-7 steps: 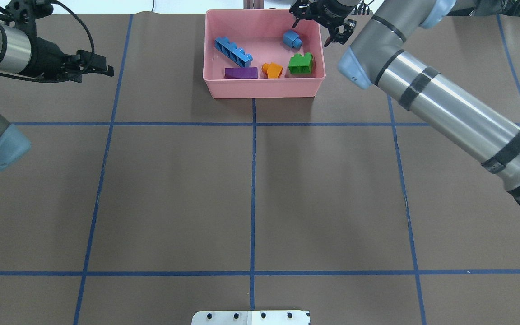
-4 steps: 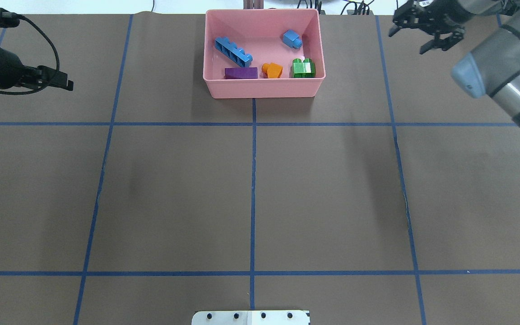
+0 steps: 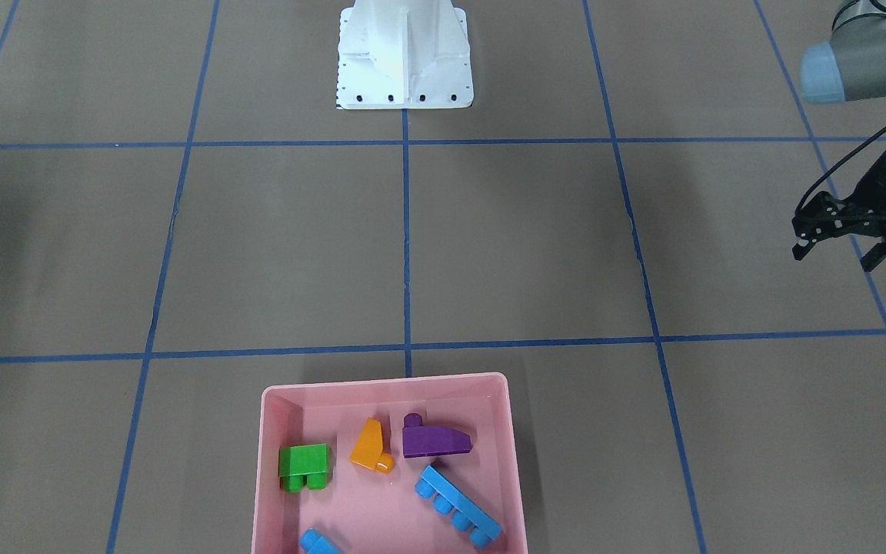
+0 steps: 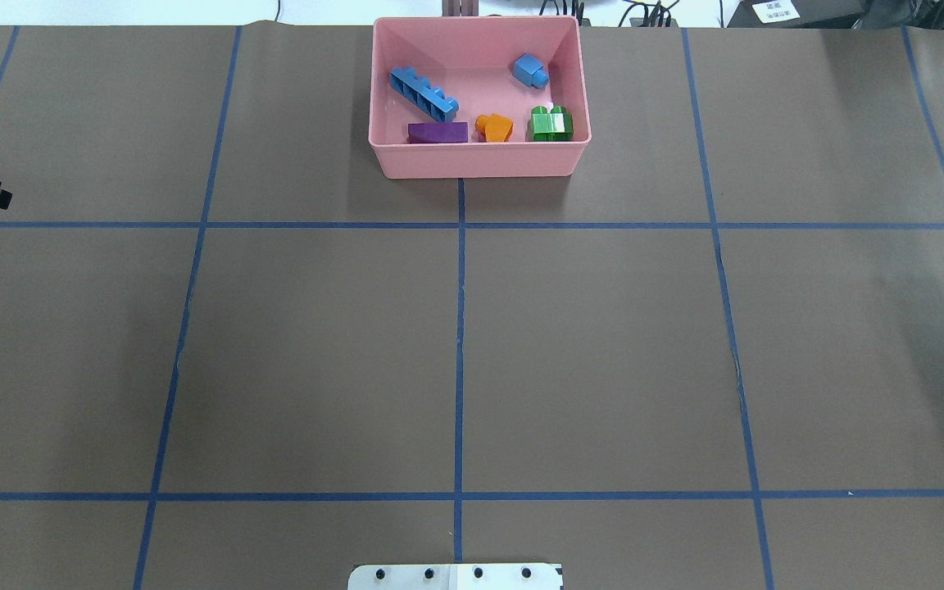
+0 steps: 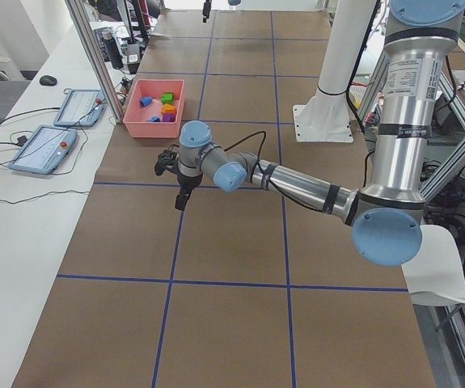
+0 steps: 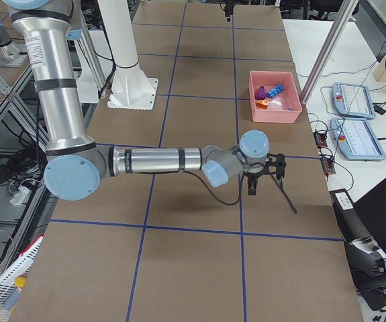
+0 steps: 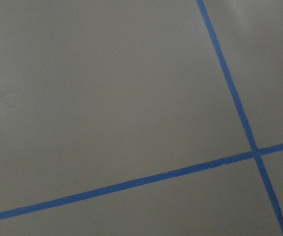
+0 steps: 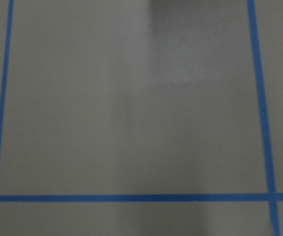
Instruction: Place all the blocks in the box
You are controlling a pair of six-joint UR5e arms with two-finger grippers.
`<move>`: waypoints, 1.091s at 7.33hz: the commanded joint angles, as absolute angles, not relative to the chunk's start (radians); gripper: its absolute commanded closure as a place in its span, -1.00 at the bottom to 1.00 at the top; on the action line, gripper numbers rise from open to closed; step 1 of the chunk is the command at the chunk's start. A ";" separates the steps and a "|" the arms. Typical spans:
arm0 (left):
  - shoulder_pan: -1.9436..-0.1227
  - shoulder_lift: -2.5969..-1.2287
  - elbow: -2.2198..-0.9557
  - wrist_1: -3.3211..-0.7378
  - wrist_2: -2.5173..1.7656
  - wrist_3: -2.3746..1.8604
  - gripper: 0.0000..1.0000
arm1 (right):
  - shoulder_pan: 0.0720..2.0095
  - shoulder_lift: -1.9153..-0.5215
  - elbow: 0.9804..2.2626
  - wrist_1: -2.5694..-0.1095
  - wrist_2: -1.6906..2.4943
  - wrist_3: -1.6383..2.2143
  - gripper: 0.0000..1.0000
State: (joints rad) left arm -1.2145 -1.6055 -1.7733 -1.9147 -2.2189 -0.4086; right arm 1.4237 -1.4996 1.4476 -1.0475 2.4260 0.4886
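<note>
Mainly brown table [image 4: 316,344], blue tape grid [image 4: 460,328], pink box [image 4: 476,168]; white bench [image 5: 14,234] beside.

We've got all five blocks inside the light-pink box [image 4: 472,164], which sits upright at the middle of the table's far side.

In the overhead view we see the long blue block [image 4: 424,92] lying diagonally in the left half, and the small blue block [image 4: 530,71] alone towards the far right corner. Along the near wall sit the purple sloped block [image 4: 437,132], the orange sloped block [image 4: 494,127] just beside it, and the green block [image 4: 551,124] in the right corner.
</note>
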 commanded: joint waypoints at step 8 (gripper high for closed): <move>-1.433 -1.510 -1.772 -1.598 -2.313 -0.002 -1.00 | 1.534 -1.419 1.697 -1.967 2.238 -0.187 -1.00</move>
State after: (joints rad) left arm -1.4287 -1.5191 -1.7699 -1.6063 -2.3062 -0.0048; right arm 1.5118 -1.4354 1.5972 -1.7821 2.2892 -0.1080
